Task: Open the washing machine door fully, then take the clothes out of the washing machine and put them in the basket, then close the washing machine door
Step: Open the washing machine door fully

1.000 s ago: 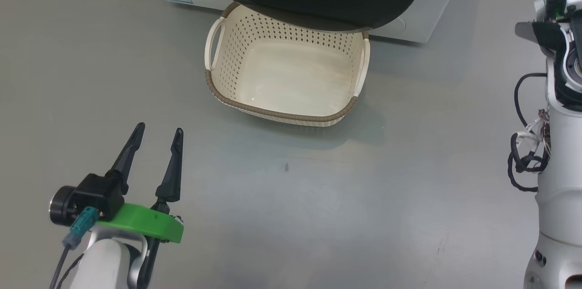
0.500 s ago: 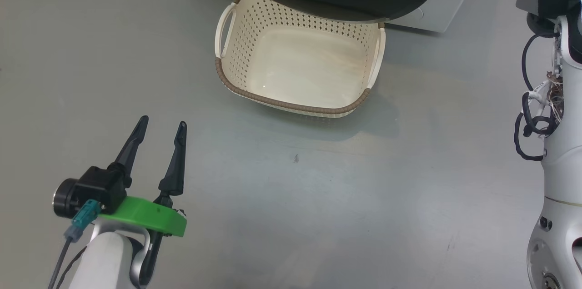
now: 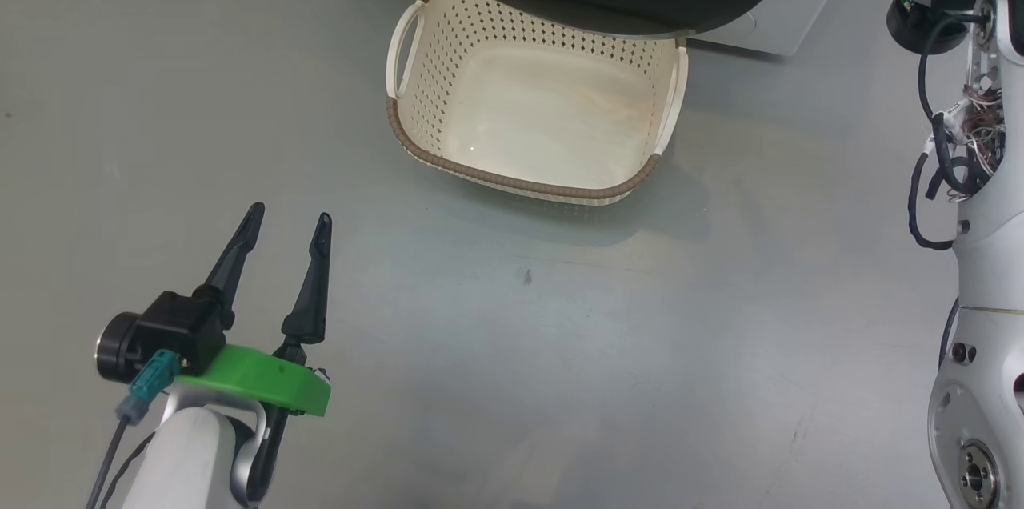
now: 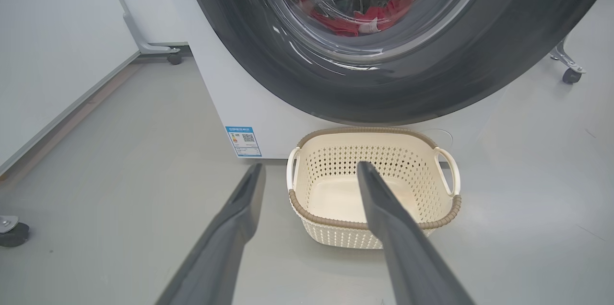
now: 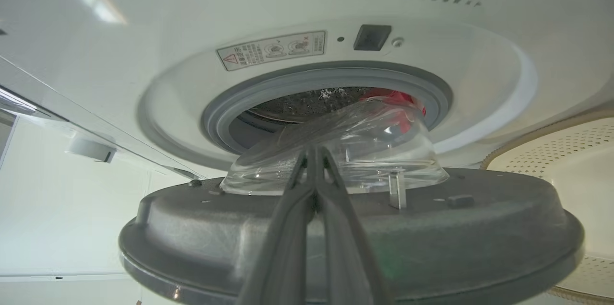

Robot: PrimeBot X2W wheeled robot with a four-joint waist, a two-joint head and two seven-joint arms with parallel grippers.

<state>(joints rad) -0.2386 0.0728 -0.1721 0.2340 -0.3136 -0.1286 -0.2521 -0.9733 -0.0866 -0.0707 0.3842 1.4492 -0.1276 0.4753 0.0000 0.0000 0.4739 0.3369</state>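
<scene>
Left gripper (image 3: 290, 213), fingers spread and empty, hovers near the basket (image 3: 520, 182) under the ajar door (image 4: 431, 79); right gripper (image 5: 312, 149) is pinched together before the door's inner side. Red clothes (image 4: 355, 19) lie in the washer (image 4: 230, 99), whose blue QR label (image 4: 243, 141) and red-triangle warning sticker (image 5: 271, 50) carry print too small to read.

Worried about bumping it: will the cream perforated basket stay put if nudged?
Likely light: the cream perforated plastic basket is empty and thin-walled. On the smooth grey floor it would probably slide rather than tip, being low and wide.
</scene>
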